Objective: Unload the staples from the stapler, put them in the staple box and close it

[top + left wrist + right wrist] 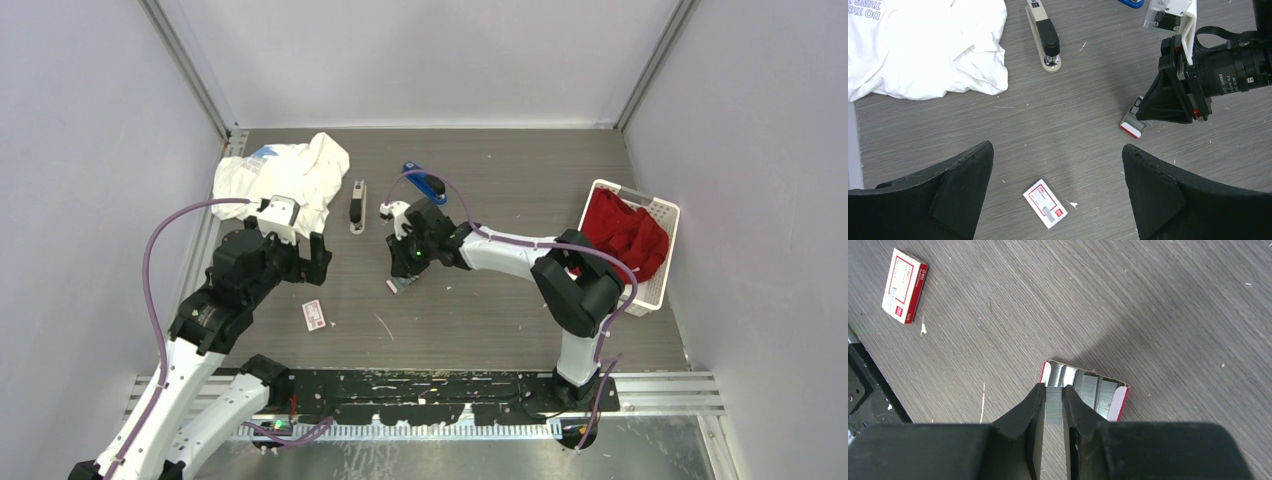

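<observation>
Staples in a short silvery-grey joined strip (pixel 1053 410) sit pinched in the narrowed right gripper (pixel 1053 390) at the open red-and-white box tray (pixel 1118 402), near and right of the beige-and-black stapler (pixel 1045 35), so unloading looks nearly done, only the release left, while the left gripper (pixel 1057 149) gapes wide and empty.

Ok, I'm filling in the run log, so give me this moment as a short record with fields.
right tool: shut on a strip of staples, at the open staple tray
left tool: open, holding nothing
stapler: on the table beside the white cloth, untouched
closed staple box: flat on the table, apart from both tools
</observation>
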